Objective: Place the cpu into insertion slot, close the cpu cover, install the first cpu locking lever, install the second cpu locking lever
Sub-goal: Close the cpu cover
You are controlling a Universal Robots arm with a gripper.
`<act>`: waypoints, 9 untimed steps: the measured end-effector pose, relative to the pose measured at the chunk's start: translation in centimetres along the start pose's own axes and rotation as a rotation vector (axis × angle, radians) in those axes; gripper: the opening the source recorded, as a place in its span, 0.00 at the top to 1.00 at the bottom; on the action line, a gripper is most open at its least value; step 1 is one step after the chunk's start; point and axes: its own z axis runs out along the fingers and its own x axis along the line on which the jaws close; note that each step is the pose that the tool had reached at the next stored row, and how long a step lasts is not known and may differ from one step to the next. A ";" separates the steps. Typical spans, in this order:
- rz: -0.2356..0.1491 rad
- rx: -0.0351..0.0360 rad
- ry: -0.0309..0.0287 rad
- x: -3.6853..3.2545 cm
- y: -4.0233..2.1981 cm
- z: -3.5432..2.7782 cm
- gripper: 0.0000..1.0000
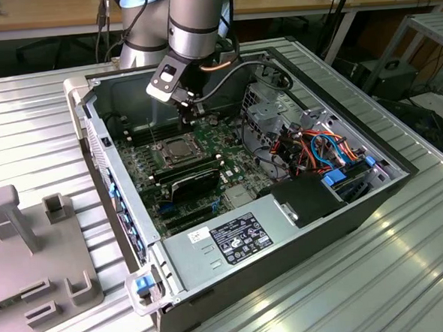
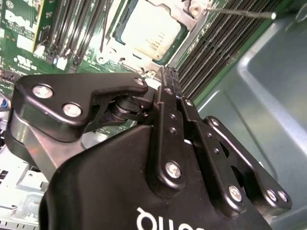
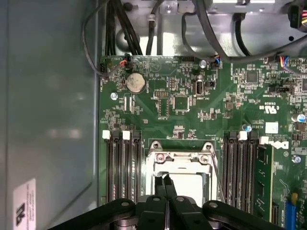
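Observation:
The cpu (image 3: 189,184) lies silver face up in the insertion slot (image 1: 165,157) on the green motherboard. The cpu cover (image 3: 181,155), a metal frame, lies flat around the cpu (image 2: 151,28). A thin wire locking lever (image 2: 240,12) stands free, angled up beside the socket; in the exterior view this lever (image 1: 153,136) rises at the socket's left. My gripper (image 3: 165,178) hangs just above the socket edge with its black fingers (image 2: 165,91) pressed together and nothing visible between them. In the exterior view the gripper (image 1: 193,107) is a little behind the cover (image 1: 178,147).
Long black memory slots (image 3: 122,177) flank the socket on both sides. A black expansion card (image 1: 194,181) stands in front of it. Cable bundles (image 1: 318,149) and a drive cage fill the case's right side. The grey case wall (image 3: 48,120) is close by.

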 end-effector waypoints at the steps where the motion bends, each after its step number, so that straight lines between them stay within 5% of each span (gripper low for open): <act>1: 0.000 -0.0001 0.0000 -0.18 -0.03 0.01 0.89; 6: 0.000 -0.0002 0.0001 -1.55 -0.16 0.10 0.89; 9: 0.000 -0.0002 0.0002 -1.64 -0.18 0.12 0.89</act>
